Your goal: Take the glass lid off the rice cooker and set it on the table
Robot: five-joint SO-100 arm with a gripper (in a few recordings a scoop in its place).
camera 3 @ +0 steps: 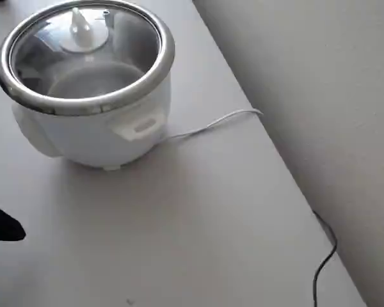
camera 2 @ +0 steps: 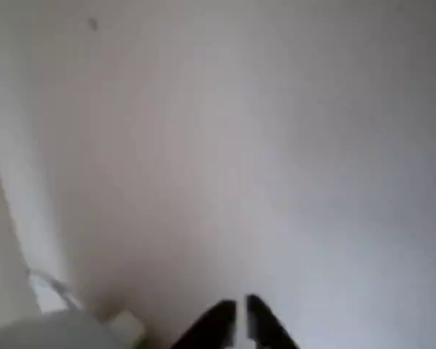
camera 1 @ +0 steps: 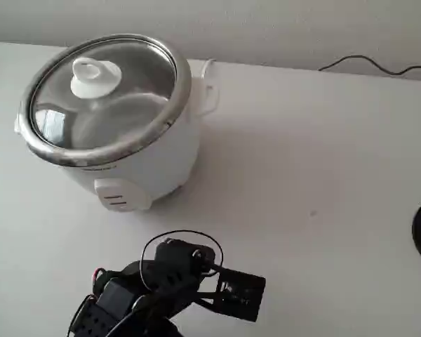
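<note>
Cables [camera 3: 211,125] beside lidded rice cooker [camera 3: 89,121]

- A plain indoor setup, more test bench than kitchen: a bare white table [camera 1: 323,161] against a blank pale wall [camera 3: 320,77].
- One home appliance, a rice cooker [camera 1: 109,119], beside a robot arm [camera 1: 161,291].
- Loose cables [camera 3: 323,259] at the table's edge.

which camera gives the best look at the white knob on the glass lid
The fixed view: the knob stands clear at the centre of the glass lid, seen from above with its loop handle readable. The overhead view shows it too, but near the top edge and more side-on. The wrist view faces mostly bare table.
</note>
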